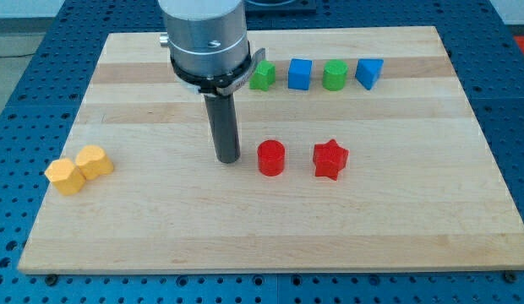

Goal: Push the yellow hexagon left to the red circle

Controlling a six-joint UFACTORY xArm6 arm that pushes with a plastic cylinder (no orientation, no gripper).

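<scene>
The red circle is a short red cylinder near the board's middle. Two yellow blocks sit touching at the view's left. The one nearer the left edge looks like the yellow hexagon. The other yellow block is just right of it and slightly higher, with a rounded notched shape. My tip rests on the board just left of the red circle, with a small gap between them. It is far to the right of both yellow blocks.
A red star lies right of the red circle. Along the view's top stand a green block, a blue cube, a green cylinder and a blue triangle. The wooden board ends near the yellow blocks.
</scene>
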